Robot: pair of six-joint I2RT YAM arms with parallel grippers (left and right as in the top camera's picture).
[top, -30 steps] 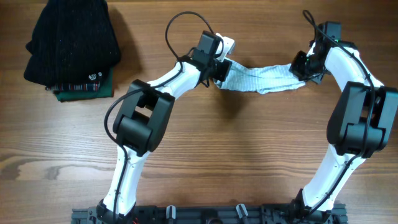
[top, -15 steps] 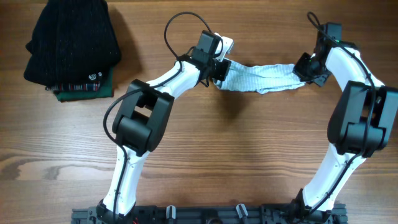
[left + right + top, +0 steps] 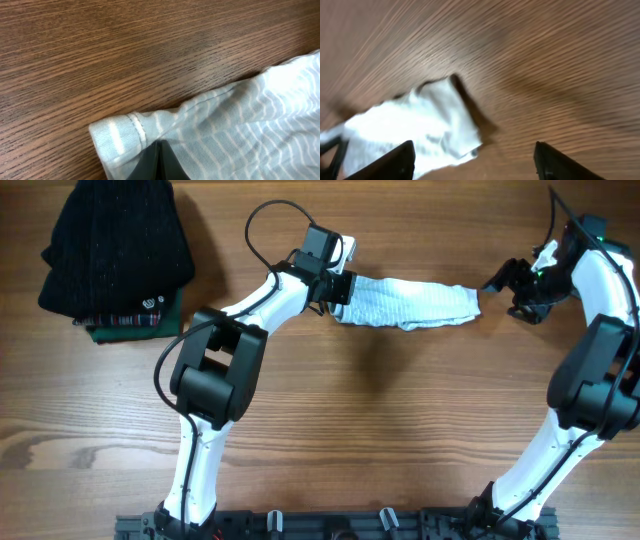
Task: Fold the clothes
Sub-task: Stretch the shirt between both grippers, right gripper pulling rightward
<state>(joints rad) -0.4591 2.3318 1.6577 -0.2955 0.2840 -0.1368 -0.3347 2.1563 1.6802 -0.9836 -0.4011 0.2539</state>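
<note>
The left gripper [image 3: 335, 285] tight on the striped garment [image 3: 415, 302]; the right gripper [image 3: 502, 290] wide, empty, just beyond (black knit garment [image 3: 115, 245] far left).

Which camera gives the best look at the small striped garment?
The overhead view: it alone shows the whole striped garment stretched out across the table. The left wrist view shows only a hemmed corner, stripes sharp and close. The right wrist view shows one end, blurred.
</note>
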